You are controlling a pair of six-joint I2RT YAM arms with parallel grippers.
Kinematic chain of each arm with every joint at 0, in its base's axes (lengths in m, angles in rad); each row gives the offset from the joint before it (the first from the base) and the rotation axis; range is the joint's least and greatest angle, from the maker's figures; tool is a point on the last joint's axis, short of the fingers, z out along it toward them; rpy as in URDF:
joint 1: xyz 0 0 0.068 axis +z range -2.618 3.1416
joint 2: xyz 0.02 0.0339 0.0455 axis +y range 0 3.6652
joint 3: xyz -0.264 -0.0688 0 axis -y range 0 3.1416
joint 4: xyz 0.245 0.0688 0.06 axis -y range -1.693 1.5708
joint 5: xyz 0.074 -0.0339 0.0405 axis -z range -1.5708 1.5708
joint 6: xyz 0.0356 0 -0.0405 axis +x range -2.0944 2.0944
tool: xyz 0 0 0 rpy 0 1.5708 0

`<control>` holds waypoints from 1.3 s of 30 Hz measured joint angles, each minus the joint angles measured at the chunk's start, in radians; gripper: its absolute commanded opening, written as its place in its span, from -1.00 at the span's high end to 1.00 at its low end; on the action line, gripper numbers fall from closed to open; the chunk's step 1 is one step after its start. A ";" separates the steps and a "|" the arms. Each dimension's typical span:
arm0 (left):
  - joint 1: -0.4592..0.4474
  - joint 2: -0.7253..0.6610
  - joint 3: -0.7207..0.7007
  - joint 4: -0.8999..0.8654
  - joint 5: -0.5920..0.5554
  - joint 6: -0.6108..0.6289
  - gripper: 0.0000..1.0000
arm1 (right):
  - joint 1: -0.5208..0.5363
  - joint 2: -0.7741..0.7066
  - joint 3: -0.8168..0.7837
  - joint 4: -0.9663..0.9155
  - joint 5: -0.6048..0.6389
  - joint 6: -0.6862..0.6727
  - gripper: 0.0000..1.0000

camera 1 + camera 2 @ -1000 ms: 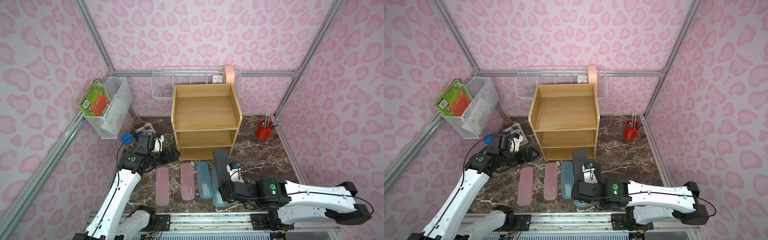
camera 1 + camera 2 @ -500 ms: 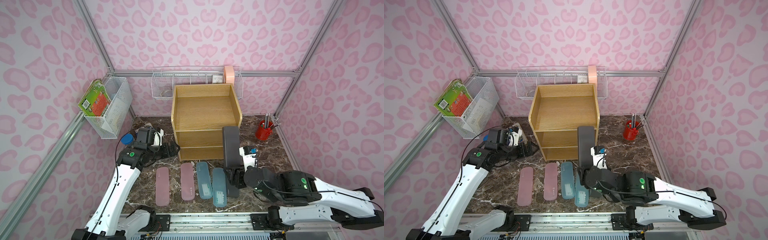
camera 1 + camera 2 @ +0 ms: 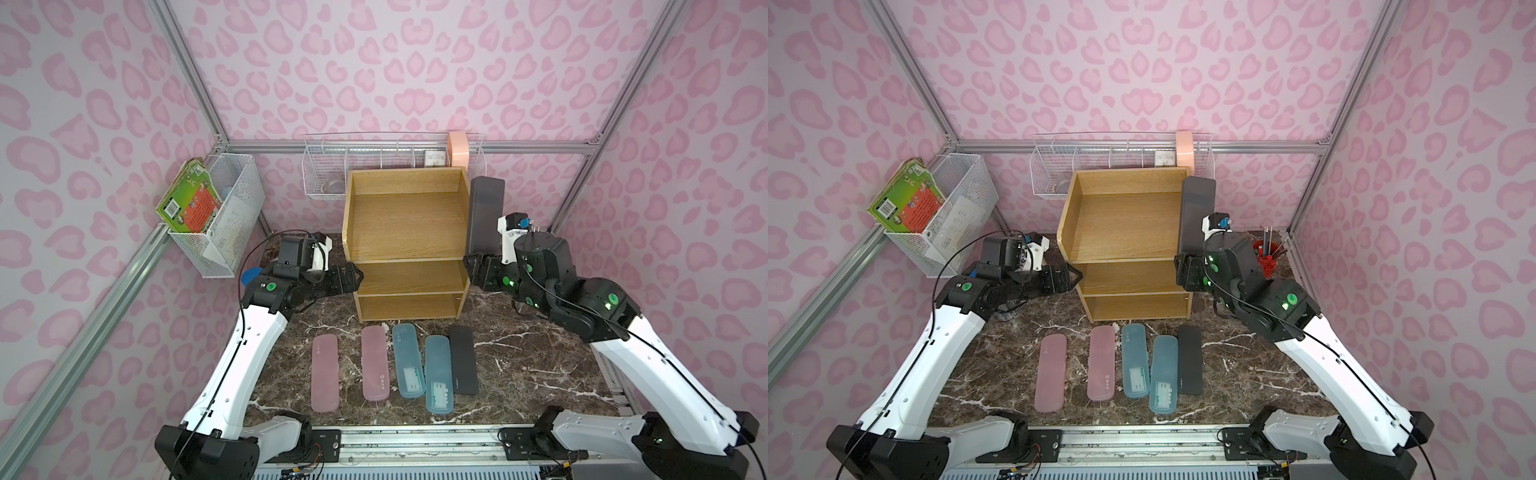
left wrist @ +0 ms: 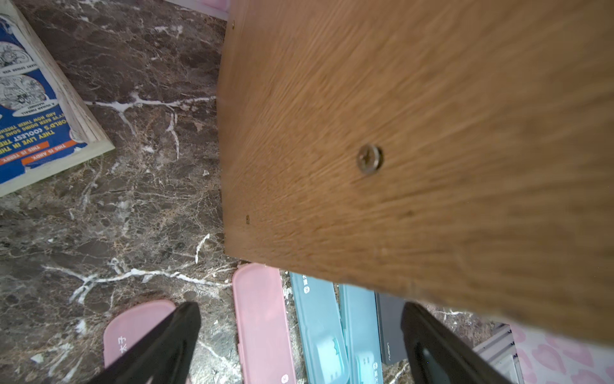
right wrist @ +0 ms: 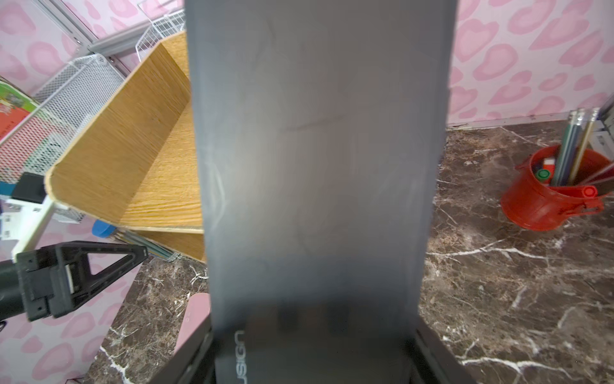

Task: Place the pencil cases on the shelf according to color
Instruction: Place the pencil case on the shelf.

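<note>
right wrist view: black pencil case (image 5: 315, 166) fills the frame, nearly upright, its logo end pinched across the width between the jaws of the right gripper (image 5: 314, 359). in both top views it stands in the air just beside the right side wall of the shelf (image 3: 405, 224), alongside the top tier and not yet on any tier.

handling (judgement): rigid moulded shell, matte, smooth, rounded corners; looks light. held at one end, the long free length acts as a lever, so it may pivot or slip in the jaws if swung fast. the matte skin should give fair friction. a hold nearer the middle would be steadier, but this end hold lets the free end go onto a tier first.

marble table (image 3: 519, 353), dark with white veins. lying flat in a row in front of the shelf: pink cases (image 3: 325, 372), teal cases (image 3: 409, 359), second black case (image 3: 463, 359). pink and teal are translucent and look glossier, probably slicker. best taken across the narrow width.

left gripper (image 3: 349, 276): fingers spread, empty, right beside the shelf's left wall. contact: cannot tell.

shelf: oak-grain flat boards, with a screw head (image 4: 369, 159) in the side panel.
</note>
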 measured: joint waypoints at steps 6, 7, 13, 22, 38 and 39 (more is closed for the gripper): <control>0.000 0.015 0.008 0.024 -0.024 0.037 -0.98 | -0.066 0.172 0.206 -0.016 -0.067 -0.074 0.23; 0.000 0.021 0.007 0.029 -0.025 0.045 -0.98 | -0.066 0.201 0.240 -0.022 -0.077 -0.084 0.23; 0.000 0.041 -0.003 0.045 -0.035 0.076 -0.98 | -0.067 0.335 0.343 -0.047 -0.117 -0.102 0.24; 0.000 0.042 -0.059 0.086 -0.040 0.106 -0.98 | -0.045 0.415 0.378 -0.120 -0.056 -0.083 0.08; 0.000 0.047 -0.114 0.108 -0.014 0.131 -0.98 | -0.026 0.509 0.437 -0.149 0.028 -0.029 -0.60; 0.000 0.047 -0.114 0.108 -0.011 0.131 -0.98 | -0.023 0.510 0.443 -0.156 0.027 -0.026 -0.61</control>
